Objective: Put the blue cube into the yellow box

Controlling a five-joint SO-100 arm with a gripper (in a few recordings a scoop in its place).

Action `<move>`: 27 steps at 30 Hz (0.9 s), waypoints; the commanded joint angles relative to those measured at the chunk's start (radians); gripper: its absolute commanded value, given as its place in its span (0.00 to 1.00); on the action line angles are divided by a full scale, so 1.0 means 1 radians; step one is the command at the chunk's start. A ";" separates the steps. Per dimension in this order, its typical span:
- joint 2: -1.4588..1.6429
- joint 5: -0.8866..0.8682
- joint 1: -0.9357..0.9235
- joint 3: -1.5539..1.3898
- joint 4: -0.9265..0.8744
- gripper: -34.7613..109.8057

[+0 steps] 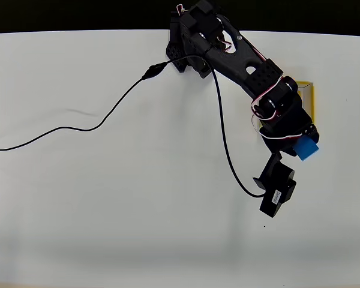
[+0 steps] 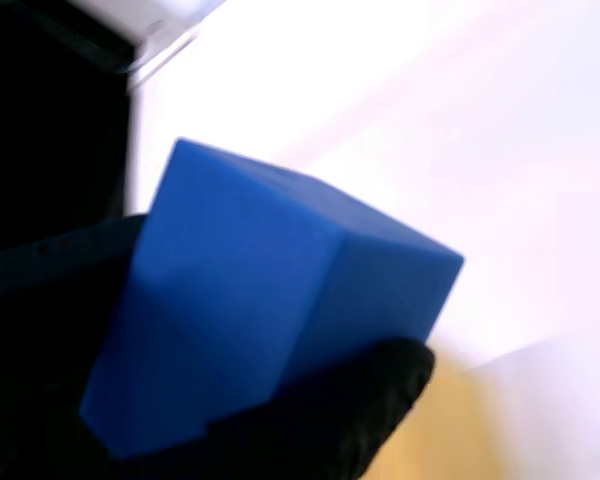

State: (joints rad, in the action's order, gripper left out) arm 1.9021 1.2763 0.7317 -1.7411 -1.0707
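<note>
Your gripper [image 1: 303, 144] clamps the blue cube [image 1: 306, 148], carrying it above the table [image 1: 108, 210] at the box's six o'clock edge. The yellow box [image 1: 312, 96] lies partly under the arm. Carry step underway; next, you likely swing toward twelve o'clock and release over the yellow floor.

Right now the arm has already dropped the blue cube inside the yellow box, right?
Not dropped: the end effector holds the cube, seen close in the wrist view. In the overhead view it sits just below the box, not inside.
</note>
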 commanded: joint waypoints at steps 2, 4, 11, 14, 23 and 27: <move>0.143 -0.101 0.132 -0.005 -0.077 0.32; 0.149 -0.129 0.160 -0.037 -0.092 0.32; 0.100 -0.202 0.193 -0.150 -0.060 0.32; 0.063 -0.216 0.196 -0.181 -0.034 0.32; -0.005 -0.224 0.195 -0.258 0.052 0.32; -0.026 -0.229 0.198 -0.295 0.083 0.32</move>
State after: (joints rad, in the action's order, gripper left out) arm 1.8500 1.0492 0.9189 -2.0448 -1.0155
